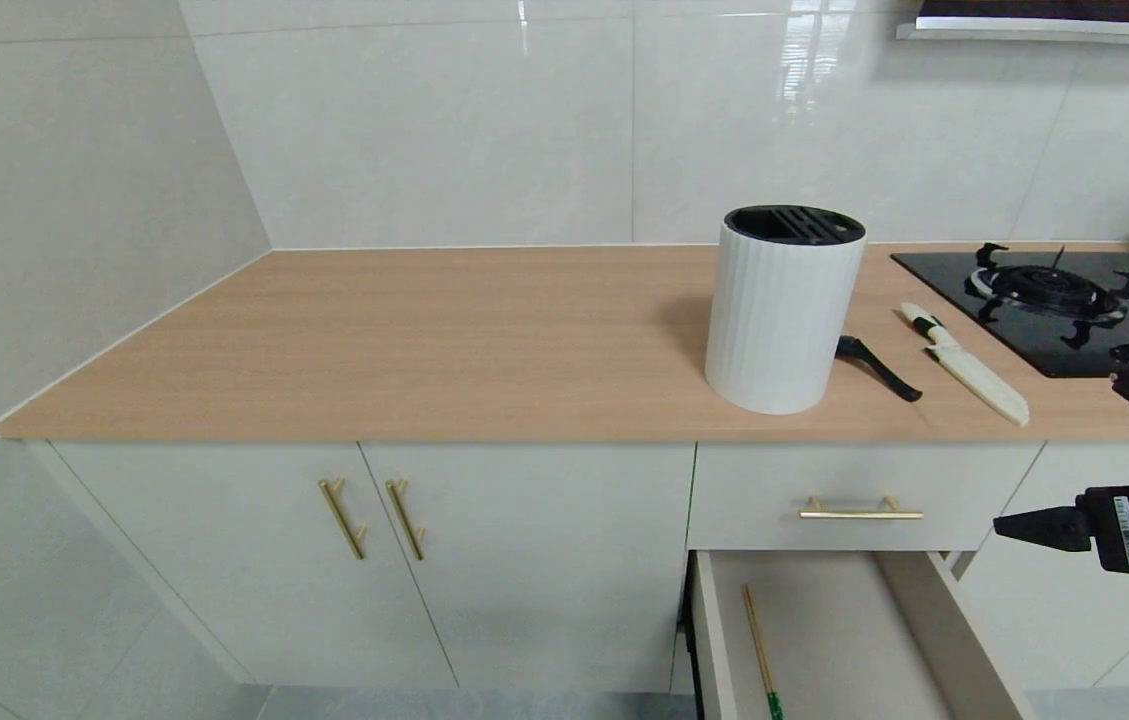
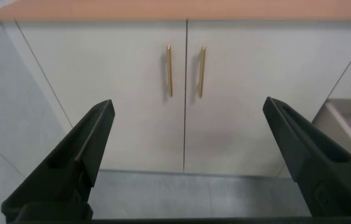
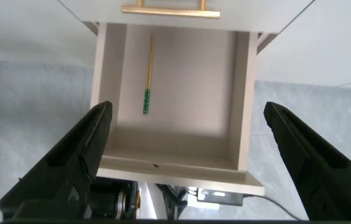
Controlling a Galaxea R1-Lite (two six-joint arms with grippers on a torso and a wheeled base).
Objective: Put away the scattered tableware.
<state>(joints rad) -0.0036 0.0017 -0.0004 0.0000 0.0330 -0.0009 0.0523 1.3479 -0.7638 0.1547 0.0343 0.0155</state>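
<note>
The white knife (image 1: 964, 363) lay flat on the wooden surface (image 1: 424, 340), between the ribbed white holder (image 1: 782, 310) and the stove (image 1: 1044, 300), with its handle toward the wall and its blade toward the front edge. Just beside the holder lay a black handle (image 1: 879, 367). Its other end was hidden behind the holder, so we could not tell what kind of utensil it was. A pair of chopsticks (image 3: 148, 74) already lay in the open drawer (image 3: 243, 93) below the surface.

We judged the knife to be light and stiff, with a smooth finish that could slip under a loose grip. It lay low, so the safest hold seemed to be from above, across the handle and away from the blade. The black utensil looked just as light and rigid, and the free end of its handle offered the clearest place to take it. The chopsticks looked thin and likely to roll.

The right claw (image 3: 188, 112) hung above the drawer and pointed down into it, spread wide with nothing between its fingers. The left claw (image 2: 188, 104) was low in front of the cabinet doors (image 2: 132, 93) and faced them roughly level. It was also wide apart and empty. Both claws were well apart from the knife.
</note>
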